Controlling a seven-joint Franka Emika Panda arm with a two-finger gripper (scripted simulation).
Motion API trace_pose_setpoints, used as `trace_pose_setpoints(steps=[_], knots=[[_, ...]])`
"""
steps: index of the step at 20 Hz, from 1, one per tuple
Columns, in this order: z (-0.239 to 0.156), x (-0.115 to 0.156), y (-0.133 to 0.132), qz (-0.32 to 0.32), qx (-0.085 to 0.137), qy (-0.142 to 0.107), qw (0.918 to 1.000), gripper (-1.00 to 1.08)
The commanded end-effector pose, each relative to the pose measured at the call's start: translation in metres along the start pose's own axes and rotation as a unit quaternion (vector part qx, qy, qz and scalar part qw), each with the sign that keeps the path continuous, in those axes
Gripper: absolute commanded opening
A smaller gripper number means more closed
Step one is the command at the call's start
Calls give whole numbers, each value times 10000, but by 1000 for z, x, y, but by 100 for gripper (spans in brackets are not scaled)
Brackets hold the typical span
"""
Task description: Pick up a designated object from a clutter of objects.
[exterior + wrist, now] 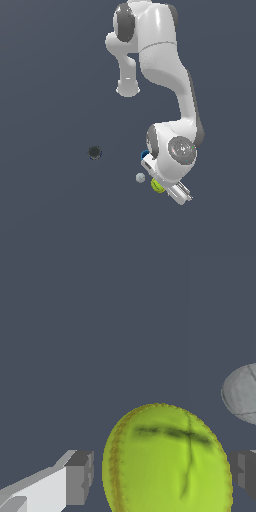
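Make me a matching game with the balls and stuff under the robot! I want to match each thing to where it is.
Things:
1. yellow-green ball with a dark streak
2. grey-white ball
3. dark round object
4. blue thing

Places:
A. alone, farthest to the exterior view's left
B. peeking out from behind the arm
C. between the fingers of the pincer
D. just beside the green ball, outside the fingers

Pairs: 1-C, 2-D, 3-A, 4-B
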State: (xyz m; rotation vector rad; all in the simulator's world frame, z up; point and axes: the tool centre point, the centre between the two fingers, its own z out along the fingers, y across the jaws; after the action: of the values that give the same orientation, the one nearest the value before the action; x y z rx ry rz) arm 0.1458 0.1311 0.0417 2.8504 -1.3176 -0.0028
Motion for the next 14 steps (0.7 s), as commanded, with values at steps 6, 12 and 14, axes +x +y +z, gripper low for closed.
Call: trace_pose_setpoints(steps=[6, 12, 14], knots=[[0, 1, -1, 1, 10, 5, 10000, -100], [0, 1, -1, 1, 10, 5, 10000, -100], [0, 0, -1, 0, 5, 2, 10000, -100]])
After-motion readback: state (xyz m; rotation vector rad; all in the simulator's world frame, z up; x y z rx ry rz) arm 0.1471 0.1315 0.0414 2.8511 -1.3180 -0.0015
